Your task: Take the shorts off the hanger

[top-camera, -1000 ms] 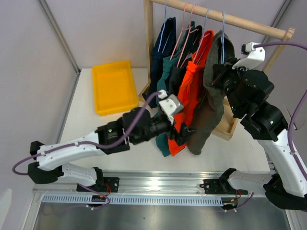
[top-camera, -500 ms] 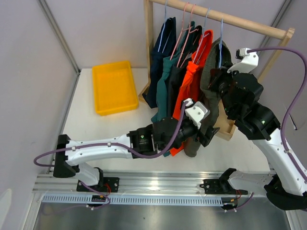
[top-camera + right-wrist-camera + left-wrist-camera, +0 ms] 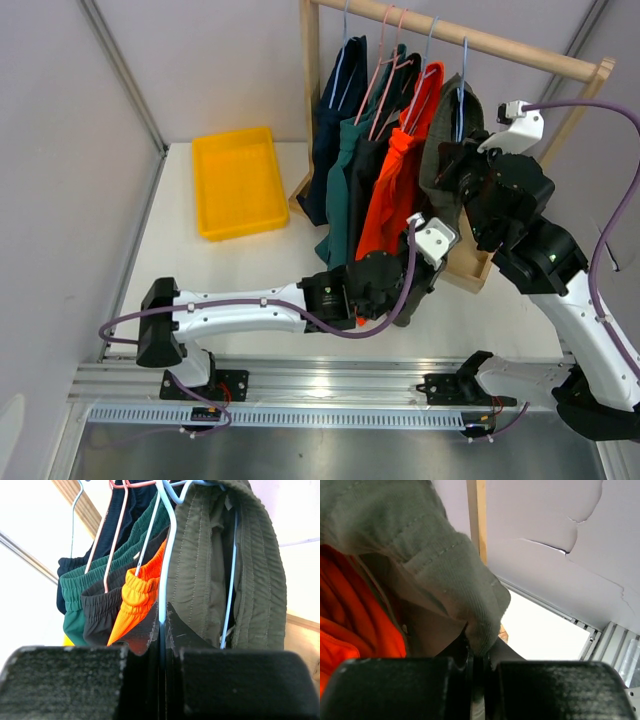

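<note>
Olive green shorts [image 3: 440, 150] hang on a light blue hanger [image 3: 463, 75] at the right end of the rail. My right gripper [image 3: 162, 625] is shut on that hanger's wire [image 3: 167, 555], just below the waistband [image 3: 200, 570]. My left gripper [image 3: 479, 655] is shut on the waistband edge of the olive shorts [image 3: 445, 565]; in the top view it sits low under the rack [image 3: 415, 290]. Orange [image 3: 395, 190], black [image 3: 368, 160], teal [image 3: 345, 170] and navy [image 3: 335, 100] shorts hang to the left on their own hangers.
A yellow tray [image 3: 238, 180] lies at the back left of the table. The wooden rack has a rail [image 3: 500, 45], a left post [image 3: 311, 90] and a base frame [image 3: 470, 265] behind the left gripper. Wall panels close in both sides.
My left arm stretched right, from beside the orange shorts to the olive shorts' waistband edge, and its gripper closed on the fabric. The right gripper kept its hold on the hanger.
</note>
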